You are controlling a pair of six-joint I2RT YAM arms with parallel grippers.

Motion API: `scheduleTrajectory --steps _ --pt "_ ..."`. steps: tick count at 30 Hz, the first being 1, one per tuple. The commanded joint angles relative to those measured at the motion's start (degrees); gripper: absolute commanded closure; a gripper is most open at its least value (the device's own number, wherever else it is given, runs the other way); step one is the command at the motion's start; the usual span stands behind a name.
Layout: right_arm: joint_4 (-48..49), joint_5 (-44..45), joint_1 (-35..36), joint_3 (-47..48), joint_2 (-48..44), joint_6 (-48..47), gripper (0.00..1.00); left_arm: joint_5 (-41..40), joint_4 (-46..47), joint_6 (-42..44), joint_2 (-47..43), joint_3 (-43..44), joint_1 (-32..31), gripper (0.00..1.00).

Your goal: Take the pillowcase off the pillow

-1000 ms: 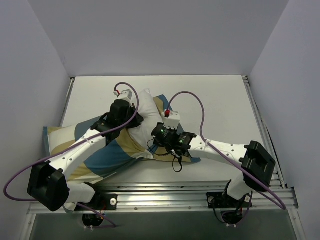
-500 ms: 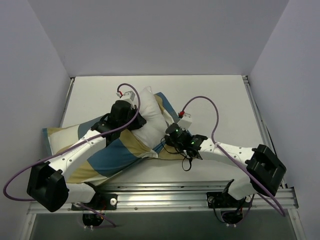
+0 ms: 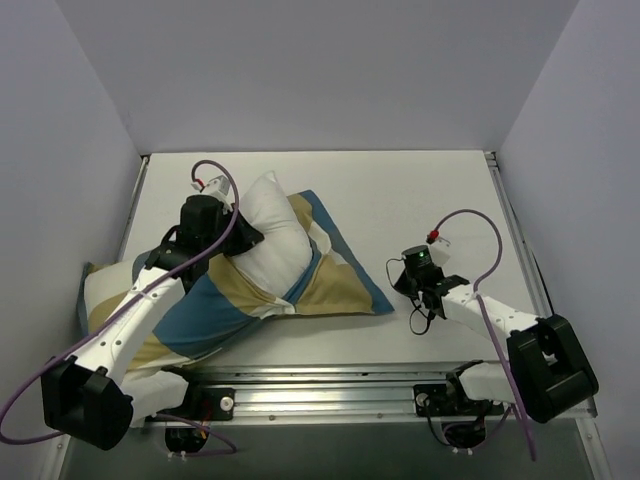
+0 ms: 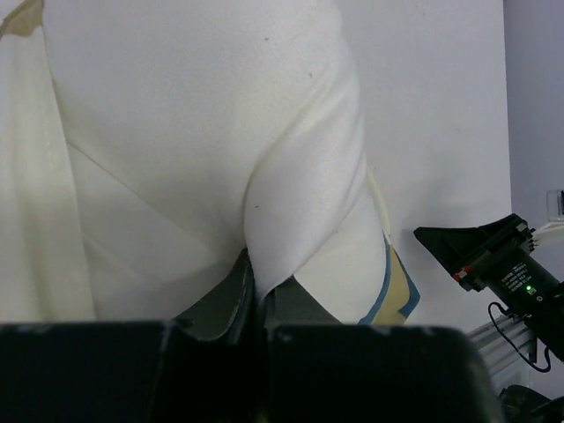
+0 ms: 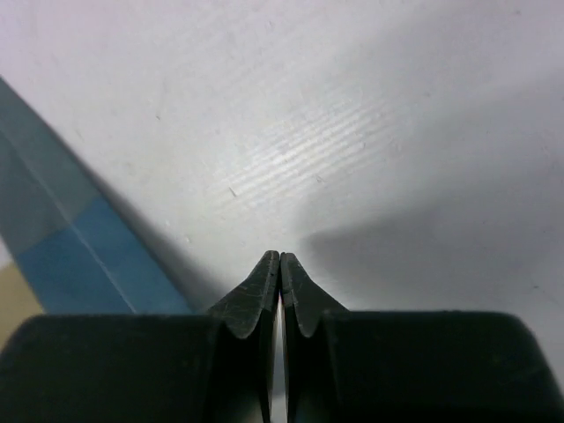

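Note:
The plain white pillow (image 3: 268,232) sticks up and out of the blue, tan and cream checked pillowcase (image 3: 215,310), which lies flat across the left and middle of the table. My left gripper (image 3: 240,238) is shut on a fold at the pillow's side (image 4: 291,238), seen close in the left wrist view (image 4: 256,284). A corner of the pillowcase (image 4: 398,291) shows beyond it. My right gripper (image 3: 402,283) is shut and empty, low over bare table (image 5: 280,257), just right of the pillowcase's blue edge (image 5: 66,242).
White table (image 3: 430,200) with grey walls on three sides. A metal rail (image 3: 330,385) runs along the near edge and another along the right edge (image 3: 515,230). The right arm's purple cable (image 3: 470,225) loops above it.
My right gripper has let go of the pillowcase and swung right, away from it. My left gripper has pulled the pillow left and back, so more white pillow shows outside the cover.

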Motion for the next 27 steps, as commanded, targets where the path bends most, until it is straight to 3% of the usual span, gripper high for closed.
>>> scheduleTrajectory --steps 1,5,9,12,15,17,19,20,23,27 --pt "0.73 -2.07 0.49 0.54 1.96 -6.47 1.00 -0.20 -0.91 1.58 -1.56 -0.93 0.19 0.98" --pt "1.81 -6.47 1.80 2.38 1.36 -8.42 1.00 0.87 1.49 2.47 -0.95 -1.12 -1.75 0.98" --pt "-3.63 -1.21 7.86 8.18 -1.81 -9.56 1.00 0.77 2.63 2.21 0.54 -0.42 -3.33 0.98" --pt "-7.33 0.99 12.78 12.92 -2.69 -9.39 0.80 -0.36 2.81 2.03 1.95 0.55 -4.73 0.98" --pt "-9.62 0.73 17.18 15.65 -2.60 -8.77 0.68 -0.89 2.72 3.61 2.30 2.30 -6.05 0.96" --pt "-10.32 -1.80 19.46 16.88 -1.20 -8.51 0.60 -0.98 2.19 8.08 2.30 4.06 -6.84 0.85" --pt "-10.33 -3.31 20.44 16.97 0.38 -7.37 0.57 -1.07 0.62 15.60 2.22 7.92 -8.69 0.62" --pt "-9.89 -3.75 20.88 16.02 0.56 -7.02 0.57 -1.77 -0.17 18.61 2.22 9.41 -9.65 0.42" --pt "-8.48 -3.75 20.97 12.77 -0.22 -5.52 0.56 -2.91 -3.25 31.27 2.83 14.51 -14.04 0.12" --pt "-9.18 -1.29 20.71 10.91 -2.33 -4.82 0.57 -5.63 -6.59 43.59 6.42 18.83 -19.49 0.05"
